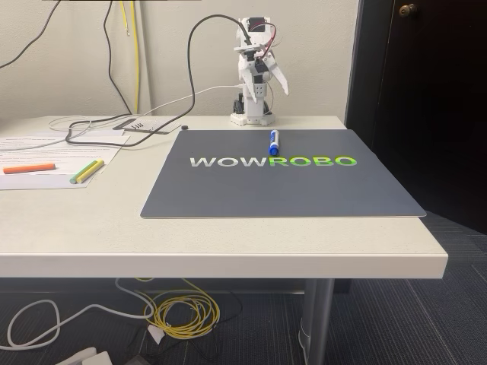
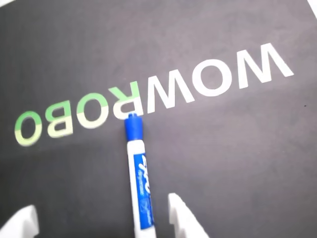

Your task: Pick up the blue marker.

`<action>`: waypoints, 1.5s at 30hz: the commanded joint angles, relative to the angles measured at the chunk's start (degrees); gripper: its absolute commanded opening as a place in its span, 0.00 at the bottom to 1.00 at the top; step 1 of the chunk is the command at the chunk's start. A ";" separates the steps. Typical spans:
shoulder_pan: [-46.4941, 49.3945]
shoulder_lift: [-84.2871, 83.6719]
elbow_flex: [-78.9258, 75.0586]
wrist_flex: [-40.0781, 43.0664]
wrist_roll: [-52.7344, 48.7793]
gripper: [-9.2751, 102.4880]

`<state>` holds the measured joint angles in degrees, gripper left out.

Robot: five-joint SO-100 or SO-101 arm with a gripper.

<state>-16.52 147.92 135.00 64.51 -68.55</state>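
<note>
Two spread fingers [image 2: 181, 218] apart, blue marker [image 2: 136, 168] between them, untouched.

White-barrelled, blue-capped blue marker [image 2: 138, 183]

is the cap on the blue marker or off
On. The blue marker lies flat on the mat, its blue cap seated on the barrel.

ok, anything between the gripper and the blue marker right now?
Nothing visible. In the wrist view the blue marker lies bare on the dark mat, and the white fingertips show at the bottom edge on either side of its barrel, not touching it. The pens sit off the mat, far to the left in the fixed view.
</note>
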 commanded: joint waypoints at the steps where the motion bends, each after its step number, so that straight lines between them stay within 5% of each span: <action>1: -0.88 -2.81 -2.99 -1.58 0.97 0.40; 11: -1.76 -18.54 -6.50 -1.41 -7.38 0.55; 45: -0.79 -47.37 -4.48 -18.90 -14.68 0.52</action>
<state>-17.40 101.43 130.87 47.11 -82.97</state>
